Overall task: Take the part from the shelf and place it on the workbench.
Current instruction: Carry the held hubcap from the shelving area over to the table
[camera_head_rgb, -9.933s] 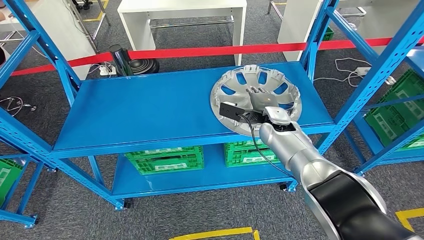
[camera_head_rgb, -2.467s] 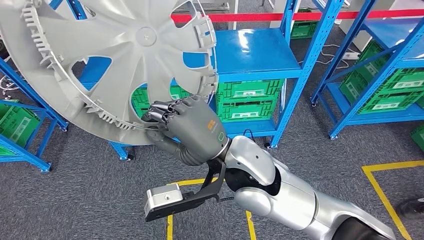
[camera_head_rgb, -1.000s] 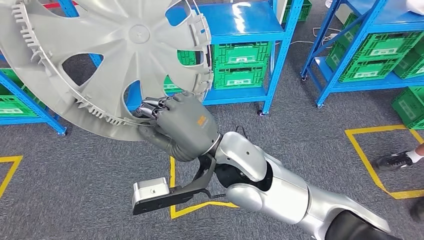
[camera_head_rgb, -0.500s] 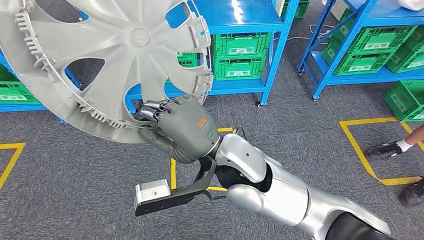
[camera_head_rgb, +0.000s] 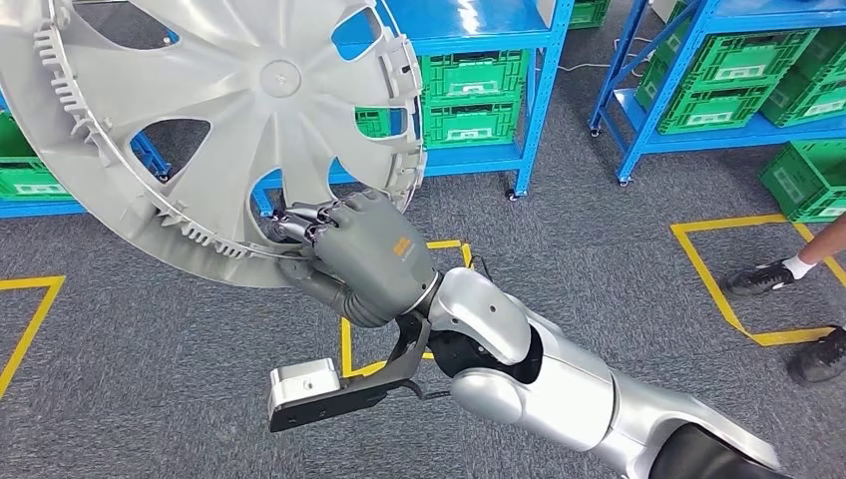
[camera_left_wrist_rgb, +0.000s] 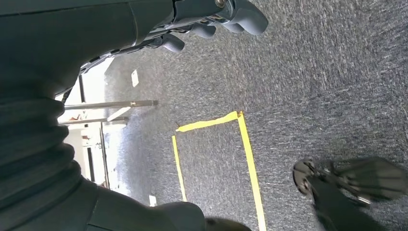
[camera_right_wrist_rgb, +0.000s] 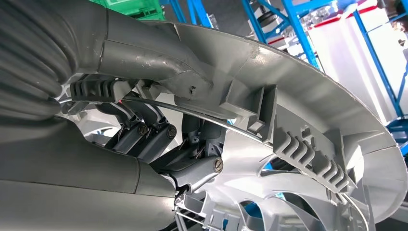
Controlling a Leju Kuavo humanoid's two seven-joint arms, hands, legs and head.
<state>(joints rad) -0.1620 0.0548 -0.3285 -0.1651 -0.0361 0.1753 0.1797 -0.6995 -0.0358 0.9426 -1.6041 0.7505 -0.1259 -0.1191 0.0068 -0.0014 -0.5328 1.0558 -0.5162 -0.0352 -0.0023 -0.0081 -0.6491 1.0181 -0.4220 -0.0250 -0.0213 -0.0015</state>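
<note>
The part is a large silver-grey wheel cover [camera_head_rgb: 229,110] with spoke openings and a ribbed rim. It is held up in the air at the upper left of the head view, tilted towards me. My right hand [camera_head_rgb: 359,254] grips its lower rim, fingers hooked through an opening. The right wrist view shows the same grip close up: the fingers [camera_right_wrist_rgb: 144,134] wrap the rim of the wheel cover [camera_right_wrist_rgb: 308,110] beside its wire ring. My left hand [camera_left_wrist_rgb: 202,24] hangs over grey carpet, its fingers loosely apart with nothing in them.
Blue shelves [camera_head_rgb: 479,20] with green crates [camera_head_rgb: 474,90] stand at the back, and more racks with crates [camera_head_rgb: 738,90] at the right. Yellow tape [camera_head_rgb: 718,289] marks squares on the grey carpet. A person's shoes [camera_head_rgb: 768,274] are at the right edge.
The whole picture has shifted as I turn: shelves drift up and left, and a person's feet come further in at the right. My right hand keeps hold of the wheel cover.
</note>
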